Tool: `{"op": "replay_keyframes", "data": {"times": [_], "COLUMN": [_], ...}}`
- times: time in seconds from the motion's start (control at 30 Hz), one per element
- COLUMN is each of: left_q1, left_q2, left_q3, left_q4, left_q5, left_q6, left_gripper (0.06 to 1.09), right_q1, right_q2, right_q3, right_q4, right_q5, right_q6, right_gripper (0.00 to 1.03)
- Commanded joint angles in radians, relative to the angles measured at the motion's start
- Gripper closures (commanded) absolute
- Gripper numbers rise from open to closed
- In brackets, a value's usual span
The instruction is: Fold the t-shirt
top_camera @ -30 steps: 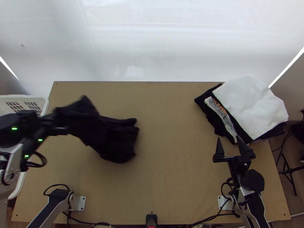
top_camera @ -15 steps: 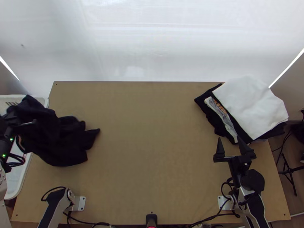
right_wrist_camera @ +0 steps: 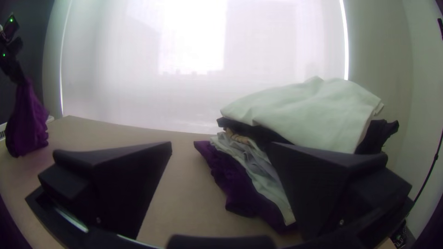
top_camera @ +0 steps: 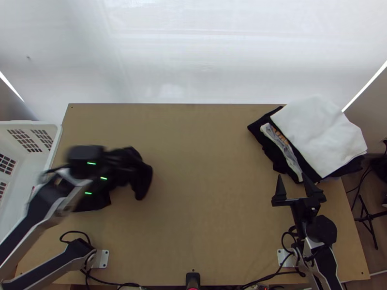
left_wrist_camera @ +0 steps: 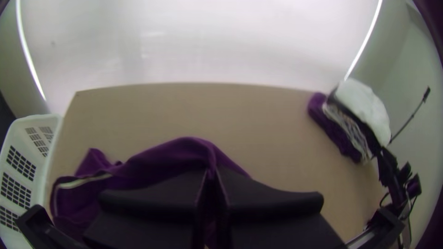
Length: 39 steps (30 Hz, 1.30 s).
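Swung the bunched t-shirt (top_camera: pixel 141 178) rightward from the basket (top_camera: pixel 56 142) to hang at left over the counter (top_camera: pixel 213 217), pinched by the left gripper (left_wrist_camera: pixel 211 179), with wide jaws on the right gripper (right_wrist_camera: pixel 221 145), probably needing spreading before any fold.

The right claw (top_camera: pixel 291 175) stands open toward a clothes pile (right_wrist_camera: pixel 249 180) topped with white cloth (right_wrist_camera: pixel 304 113) near the far edge of the counter (right_wrist_camera: pixel 184 198). By its left edge, the dark T-shirt (right_wrist_camera: pixel 26 122) hangs bunched from the left claw (top_camera: pixel 129 166).
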Motion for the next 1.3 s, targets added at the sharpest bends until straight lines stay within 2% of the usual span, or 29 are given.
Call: {"op": "replay_keyframes", "data": {"times": [0.0, 0.2, 0.6, 0.77, 0.97, 1.0, 1.03, 1.1, 1.13, 1.27], "left_q1": [-0.369, -0.53, -0.556, -0.556, -0.558, -0.558, -0.558, -0.552, -0.547, -0.527], "left_q2": [0.24, 0.55, 1.051, 1.182, 1.308, 1.314, 1.315, 1.312, 1.308, 1.229], "left_q3": [-0.187, -0.085, 0.499, 0.732, 0.912, 0.926, 0.942, 0.973, 0.993, 1.004], "left_q4": [0.208, 0.415, 0.484, 0.482, 0.481, 0.484, 0.484, 0.476, 0.464, 0.425], "left_q5": [-0.021, -0.021, -0.029, -0.041, -0.044, -0.046, -0.046, -0.041, -0.03, 0.042], "left_q6": [-0.017, -0.009, -0.069, -0.097, -0.098, -0.097, -0.095, -0.08, -0.069, -0.077], "left_gripper": [1.05, 1.05, 1.05, 1.05, 1.05, 0.96, 0.74, 0.17, 0.1, 0.1], "right_q1": [0.004, 0.004, 0.002, 0.002, 0.005, 0.005, 0.005, 0.004, 0.005, 0.016], "right_q2": [-0.001, -0.001, -0.001, -0.001, -0.001, -0.001, -0.001, 0.0, -0.001, -0.001], "right_q3": [0.0, 0.001, 0.0, 0.001, 0.001, 0.0, 0.0, 0.0, 0.0, 0.0], "right_q4": [0.0, 0.0, 0.0, 0.002, 0.002, 0.0, 0.0, 0.0, 0.0, 0.0], "right_q5": [0.0, 0.0, 0.0, 0.0, 0.0, 0.0, 0.0, 0.0, 0.0, -0.001], "right_q6": [0.001, 0.001, 0.001, 0.001, 0.001, 0.001, 0.001, -0.003, -0.002, 0.007], "right_gripper": [0.04, 0.04, 0.04, 0.04, 0.04, 0.04, 0.04, 0.04, 0.04, 0.04]}}
